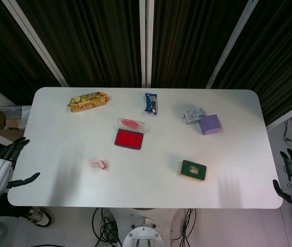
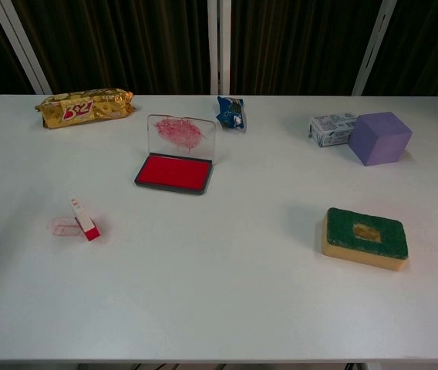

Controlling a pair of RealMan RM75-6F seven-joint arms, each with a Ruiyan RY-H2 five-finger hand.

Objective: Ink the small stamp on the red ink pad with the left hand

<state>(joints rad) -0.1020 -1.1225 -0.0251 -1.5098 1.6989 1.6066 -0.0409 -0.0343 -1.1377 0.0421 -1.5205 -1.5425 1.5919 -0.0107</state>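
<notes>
You are working in what looks like a robot test room, not a home. The white table (image 1: 135,185) stands before dark curtains (image 1: 94,41) with white poles (image 1: 146,41). Under the table edge you see loose cables (image 1: 102,229) and a round machine base (image 1: 143,237).

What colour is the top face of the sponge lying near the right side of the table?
Dark green, over a yellow body, on the rectangular sponge; clearest in the chest view.
</notes>
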